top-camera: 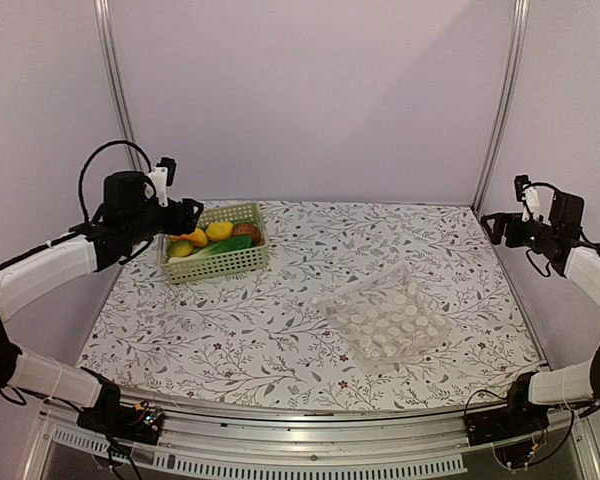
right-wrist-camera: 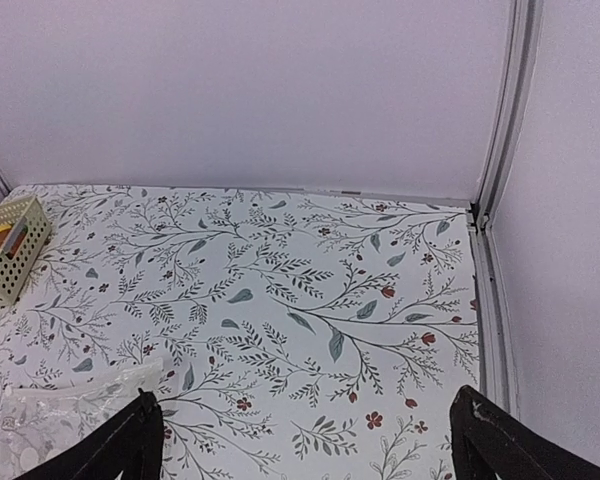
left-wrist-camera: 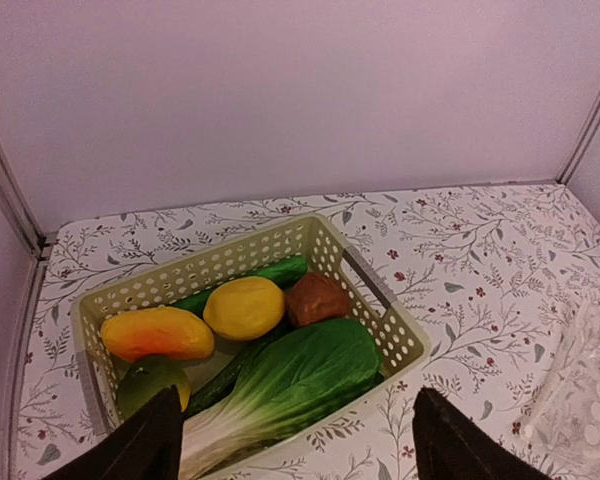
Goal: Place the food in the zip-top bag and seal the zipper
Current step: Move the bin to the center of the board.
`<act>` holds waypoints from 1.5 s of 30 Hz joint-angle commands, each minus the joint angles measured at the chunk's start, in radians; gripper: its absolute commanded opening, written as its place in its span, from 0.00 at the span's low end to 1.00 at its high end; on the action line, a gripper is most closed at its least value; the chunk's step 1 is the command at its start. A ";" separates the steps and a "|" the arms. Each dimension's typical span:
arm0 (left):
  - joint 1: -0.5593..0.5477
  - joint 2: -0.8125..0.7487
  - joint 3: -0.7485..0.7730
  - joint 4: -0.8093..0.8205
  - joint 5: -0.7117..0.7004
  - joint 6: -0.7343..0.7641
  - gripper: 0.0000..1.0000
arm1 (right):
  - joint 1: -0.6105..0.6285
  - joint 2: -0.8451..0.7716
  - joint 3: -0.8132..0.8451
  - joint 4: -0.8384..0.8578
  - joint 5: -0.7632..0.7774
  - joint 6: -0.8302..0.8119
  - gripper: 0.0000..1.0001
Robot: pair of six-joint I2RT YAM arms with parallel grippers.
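While left gripper (left-wrist-camera: 295,405) and right gripper (right-wrist-camera: 305,400) gape empty, glossy rounded food (top-camera: 219,231) fills a lattice basket (top-camera: 225,263) (left of frame).

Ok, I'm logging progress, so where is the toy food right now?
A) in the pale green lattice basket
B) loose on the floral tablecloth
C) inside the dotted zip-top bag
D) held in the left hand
A: the toy food all lies in the lattice basket, while the zip-top bag lies flat, apart from it.
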 commanded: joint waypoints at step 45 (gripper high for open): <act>-0.189 0.525 0.199 -0.369 -0.122 0.278 0.82 | 0.002 -0.007 0.047 -0.321 -0.552 -0.424 0.76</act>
